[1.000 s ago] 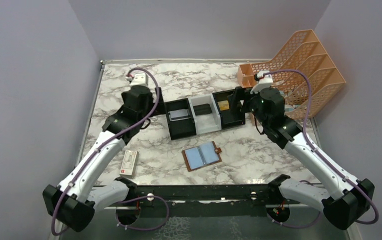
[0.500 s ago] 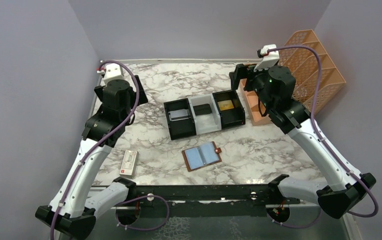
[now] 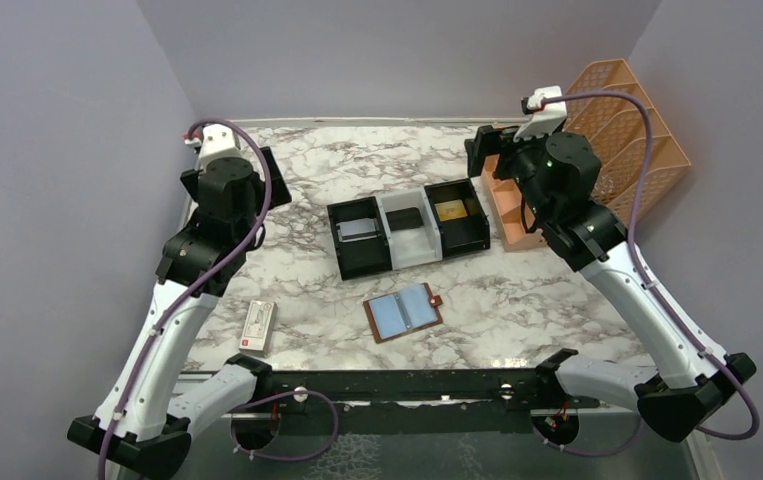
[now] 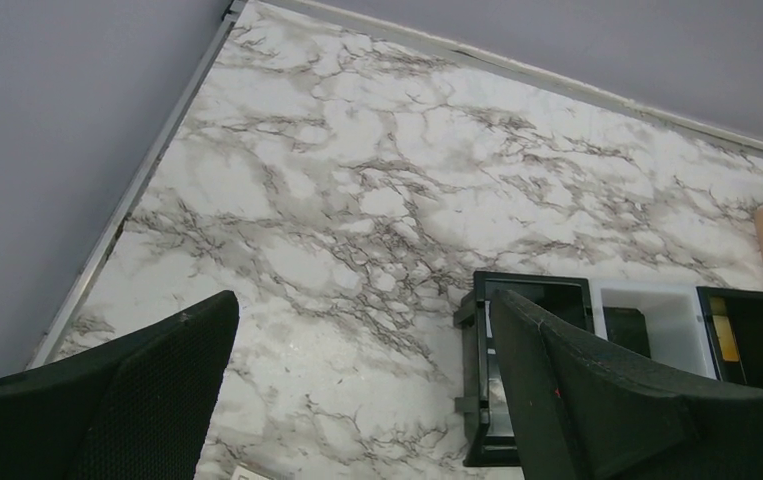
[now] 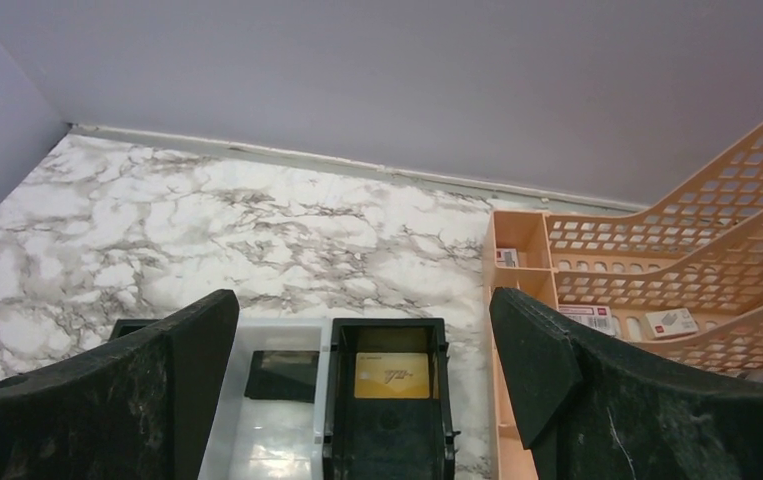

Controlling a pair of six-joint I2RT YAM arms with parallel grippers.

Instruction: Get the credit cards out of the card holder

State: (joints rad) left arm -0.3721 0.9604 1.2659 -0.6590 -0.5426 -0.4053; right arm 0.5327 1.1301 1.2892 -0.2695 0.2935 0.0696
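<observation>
The card holder (image 3: 403, 313), a brown wallet with a snap tab, lies open on the marble table near the front, pale blue pockets up. I cannot tell if cards sit in the pockets. A pale credit card (image 3: 355, 229) lies in the left compartment of the black-and-white tray (image 3: 409, 258). My left gripper (image 3: 242, 195) is raised at the back left, open and empty, also shown in the left wrist view (image 4: 365, 300). My right gripper (image 3: 497, 160) is raised behind the tray's right end, open and empty, also shown in the right wrist view (image 5: 362, 300).
The tray's middle compartment holds a dark card (image 5: 281, 375) and its right one a gold-yellow card (image 5: 392, 375). A long white box with a red mark (image 3: 258, 325) lies front left. An orange file rack (image 3: 607, 125) stands at the back right.
Both arms have risen and drawn back from the tray, the left toward the back left, the right toward the back right. The wallet, tray and box have not moved.
</observation>
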